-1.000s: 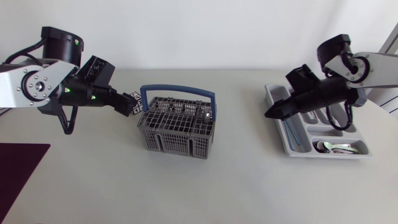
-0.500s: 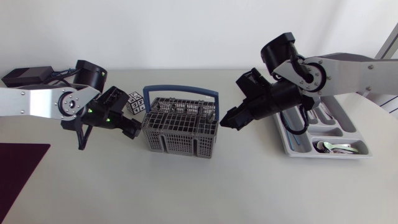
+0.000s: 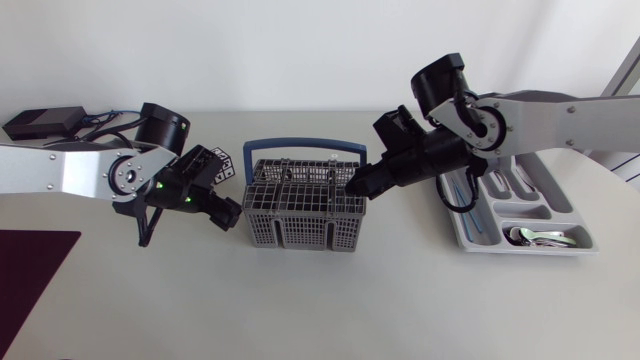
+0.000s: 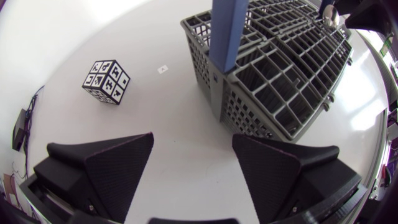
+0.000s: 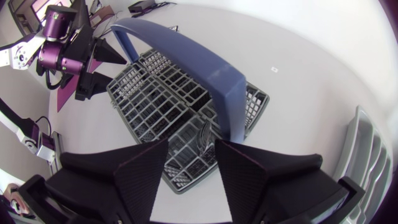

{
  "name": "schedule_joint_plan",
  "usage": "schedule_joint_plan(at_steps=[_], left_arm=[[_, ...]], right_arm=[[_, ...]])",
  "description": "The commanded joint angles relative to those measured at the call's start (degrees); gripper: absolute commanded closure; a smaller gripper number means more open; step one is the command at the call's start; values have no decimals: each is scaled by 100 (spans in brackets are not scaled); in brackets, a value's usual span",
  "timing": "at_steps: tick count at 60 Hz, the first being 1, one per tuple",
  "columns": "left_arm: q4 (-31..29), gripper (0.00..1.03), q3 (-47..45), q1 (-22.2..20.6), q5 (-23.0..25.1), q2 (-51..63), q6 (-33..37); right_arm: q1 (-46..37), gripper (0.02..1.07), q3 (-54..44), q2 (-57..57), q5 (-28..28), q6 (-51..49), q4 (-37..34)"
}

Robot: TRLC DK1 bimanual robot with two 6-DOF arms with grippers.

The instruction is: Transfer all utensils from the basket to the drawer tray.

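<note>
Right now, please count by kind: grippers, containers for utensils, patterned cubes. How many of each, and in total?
Grippers: 2 (left gripper, right gripper)
Containers: 2 (basket, drawer tray)
Patterned cube: 1
Total: 5

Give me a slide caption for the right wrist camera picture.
Right gripper, jaws open, hovers above a utensil in the grey basket, beside its blue handle.

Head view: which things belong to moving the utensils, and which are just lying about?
Job: basket; cutlery in it; tray; spoons already in the tray; left gripper; right gripper.
Lying about: patterned cube; dark mat.
</note>
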Motion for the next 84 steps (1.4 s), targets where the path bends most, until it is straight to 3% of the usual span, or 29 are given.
schedule_joint_plan(at_steps=[1, 11, 21, 37, 71, 84], left_arm=[[15, 14, -217, 53, 36, -114, 97], [6, 14, -226, 53, 36, -149, 80], [6, 14, -252, -35, 45, -158, 71], [-100, 14, -243, -44, 45, -281, 71], [-302, 14, -199, -97, 36, -536, 71], [-319, 14, -191, -158, 45, -544, 36]], right_arm=[[-27, 57, 97, 162, -42, 206, 107], [79, 71, 61, 223, -7, 329, 326], [96, 101, 114, 417, 20, 364, 423], [79, 101, 97, 487, -33, 373, 414], [-53, 101, -132, -497, -552, 320, 467], [-185, 101, 26, -849, -613, 293, 115]])
